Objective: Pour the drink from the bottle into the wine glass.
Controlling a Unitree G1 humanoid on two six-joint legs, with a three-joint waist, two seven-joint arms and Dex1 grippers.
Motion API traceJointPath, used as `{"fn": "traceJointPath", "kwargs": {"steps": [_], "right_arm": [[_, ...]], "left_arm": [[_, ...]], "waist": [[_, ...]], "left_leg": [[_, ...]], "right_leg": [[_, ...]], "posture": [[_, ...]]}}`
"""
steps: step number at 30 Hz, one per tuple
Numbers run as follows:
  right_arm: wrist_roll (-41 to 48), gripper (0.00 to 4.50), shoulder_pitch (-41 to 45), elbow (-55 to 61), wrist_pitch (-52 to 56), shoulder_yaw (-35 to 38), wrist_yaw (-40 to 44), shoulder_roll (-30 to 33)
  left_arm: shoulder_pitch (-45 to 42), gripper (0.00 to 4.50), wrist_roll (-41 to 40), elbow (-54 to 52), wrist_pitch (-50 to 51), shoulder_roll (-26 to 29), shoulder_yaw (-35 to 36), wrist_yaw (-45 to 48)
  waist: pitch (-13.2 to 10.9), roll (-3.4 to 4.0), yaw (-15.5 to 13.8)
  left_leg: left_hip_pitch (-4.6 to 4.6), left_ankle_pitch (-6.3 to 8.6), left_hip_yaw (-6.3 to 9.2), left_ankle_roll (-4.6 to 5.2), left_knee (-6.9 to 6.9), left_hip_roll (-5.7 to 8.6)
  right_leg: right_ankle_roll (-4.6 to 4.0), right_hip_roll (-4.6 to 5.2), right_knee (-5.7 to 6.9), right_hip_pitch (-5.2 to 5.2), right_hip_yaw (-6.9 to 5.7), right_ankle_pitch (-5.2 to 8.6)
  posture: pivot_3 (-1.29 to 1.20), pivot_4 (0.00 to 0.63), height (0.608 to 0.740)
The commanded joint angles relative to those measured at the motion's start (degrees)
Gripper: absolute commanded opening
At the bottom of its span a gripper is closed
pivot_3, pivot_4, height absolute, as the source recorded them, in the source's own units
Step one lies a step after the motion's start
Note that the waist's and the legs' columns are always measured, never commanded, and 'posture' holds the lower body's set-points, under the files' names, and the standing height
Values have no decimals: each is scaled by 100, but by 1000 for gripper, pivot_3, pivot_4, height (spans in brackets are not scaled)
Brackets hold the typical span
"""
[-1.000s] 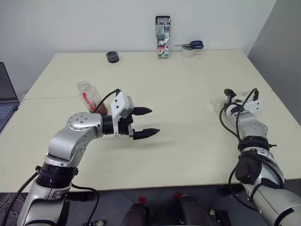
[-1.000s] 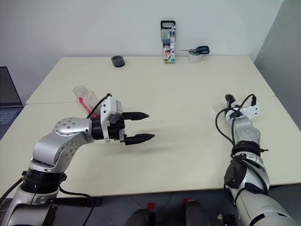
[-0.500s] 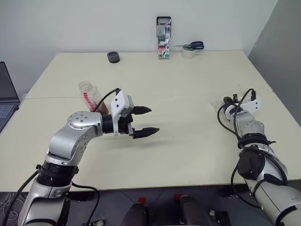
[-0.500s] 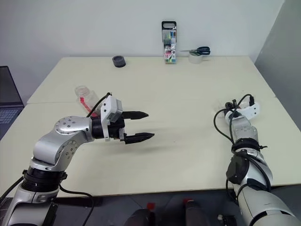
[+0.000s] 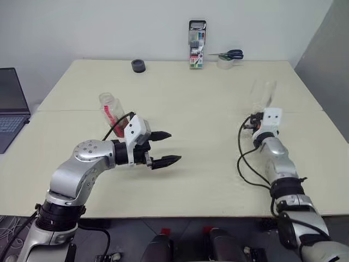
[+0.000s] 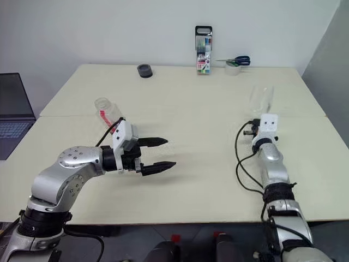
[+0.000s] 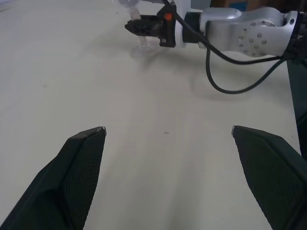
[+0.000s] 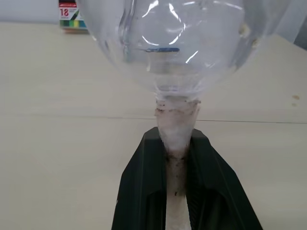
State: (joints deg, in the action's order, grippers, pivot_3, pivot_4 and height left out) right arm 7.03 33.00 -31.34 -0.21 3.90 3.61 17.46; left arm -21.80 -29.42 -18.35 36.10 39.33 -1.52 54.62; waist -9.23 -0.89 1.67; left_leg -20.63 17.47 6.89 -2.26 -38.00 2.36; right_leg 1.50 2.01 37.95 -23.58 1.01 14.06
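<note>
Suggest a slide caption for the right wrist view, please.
Right gripper shut on the stem of the empty wine glass, above the table.

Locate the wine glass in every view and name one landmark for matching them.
Left eye view: wine glass right of centre, beyond the right gripper.
Right eye view: same place.
Left wrist view: only its stem and foot, under the right gripper at the far side.
Right wrist view: bowl above, stem between the fingers.
Shared landmark: marker pack.
</note>
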Motion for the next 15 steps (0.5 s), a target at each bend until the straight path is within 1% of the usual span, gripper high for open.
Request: {"fn": "traceJointPath", "kwargs": {"steps": [1, 4, 7, 10, 12, 15], "right_arm": [[-567, 258, -619, 311, 235, -307, -70, 72], [-613, 258, -1079, 685, 586, -232, -107, 52], [-518, 258, -1327, 977, 936, -89, -112, 17], [-365, 258, -1484, 1108, 1275, -58, 171, 6], [-305, 258, -1423, 1100, 1404, -111, 368, -15], [-126, 258, -967, 958, 1372, -146, 710, -202]], "left_arm": [[55, 4500, -162, -260, 87, -1, 248, -173], [103, 4500, -224, -326, 164, -41, 286, -282], [126, 4500, -276, -343, 206, -49, 309, -345], [191, 4500, -238, -331, 150, -33, 295, -367], [256, 4500, -198, -340, 87, -14, 282, -372], [367, 4500, -200, -392, 58, -1, 394, -472]], "waist": [[1, 1, -1], [2, -1, -9], [6, -4, -21], [13, -7, -26], [21, -14, -26], [29, -22, -5]], "left_leg": [[2, 0, 2, 0, 1, 0], [3, 0, 9, 0, 2, -1], [5, 1, 18, 1, 1, 1], [10, 3, 26, 4, 2, 2], [17, 3, 27, 4, 5, 2], [24, 5, 24, 6, 8, 0]], "right_leg": [[0, 0, 0, 1, 0, 0], [-1, -1, -2, 5, 0, 1], [-1, -1, -9, 16, -1, 1], [-1, -2, -18, 27, -8, 1], [-1, -2, -22, 34, -8, 1], [-1, -5, -23, 38, -7, 2]], "posture": [[0, 150, 740], [0, 150, 740], [0, 150, 740], [0, 150, 740], [0, 150, 740], [0, 150, 740]]}}
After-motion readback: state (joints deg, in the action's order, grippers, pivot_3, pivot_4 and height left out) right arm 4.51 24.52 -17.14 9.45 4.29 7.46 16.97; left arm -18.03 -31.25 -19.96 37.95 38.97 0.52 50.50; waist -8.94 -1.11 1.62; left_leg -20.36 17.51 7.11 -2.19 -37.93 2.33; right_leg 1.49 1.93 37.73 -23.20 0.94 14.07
